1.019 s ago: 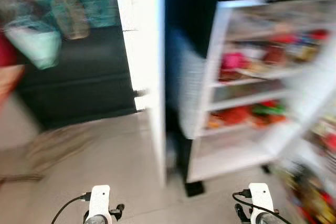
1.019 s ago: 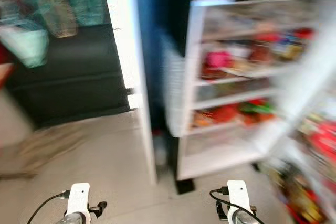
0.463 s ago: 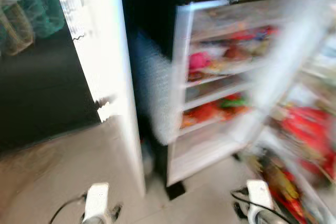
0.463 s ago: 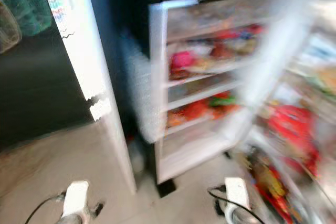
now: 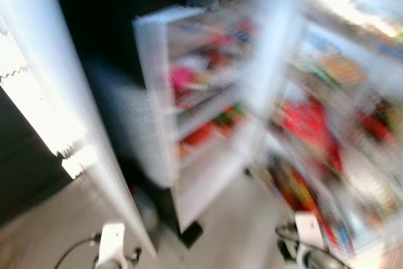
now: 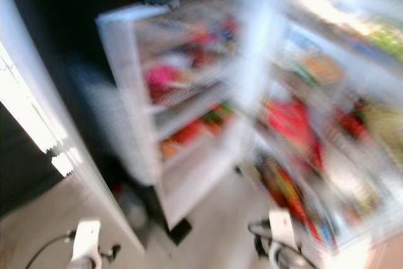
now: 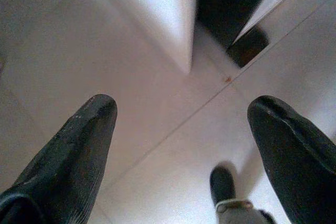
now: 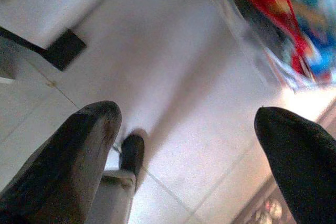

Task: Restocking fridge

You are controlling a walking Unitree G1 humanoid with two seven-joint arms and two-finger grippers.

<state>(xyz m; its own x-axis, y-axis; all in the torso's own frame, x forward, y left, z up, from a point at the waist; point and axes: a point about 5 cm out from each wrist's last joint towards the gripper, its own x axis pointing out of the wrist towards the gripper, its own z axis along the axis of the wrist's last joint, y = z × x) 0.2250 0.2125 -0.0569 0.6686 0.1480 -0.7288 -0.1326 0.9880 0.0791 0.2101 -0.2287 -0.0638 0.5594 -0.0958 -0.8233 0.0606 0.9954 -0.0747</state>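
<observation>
The picture is heavily blurred. An open fridge stands at the centre, its shelves carrying red, pink and green packs. To its right are the fridge door's racks, full of red and mixed items I cannot name. Both arms hang low, with the left wrist (image 5: 112, 250) and right wrist (image 5: 308, 244) at the bottom edge. In the wrist views my left gripper (image 7: 184, 106) and right gripper (image 8: 189, 114) are open over pale floor tiles, with nothing between the fingers.
A tall white panel (image 5: 56, 111) stands at the left, with the dark side of the fridge between it and the shelves. A dark fridge foot (image 6: 179, 230) rests on the tiled floor (image 5: 233, 231). My own foot (image 7: 223, 184) shows below the left gripper.
The camera has swung to the right: the white panel and fridge body have slid left in the picture, and the fridge door's racks have come into view. Both arms hang as before.
</observation>
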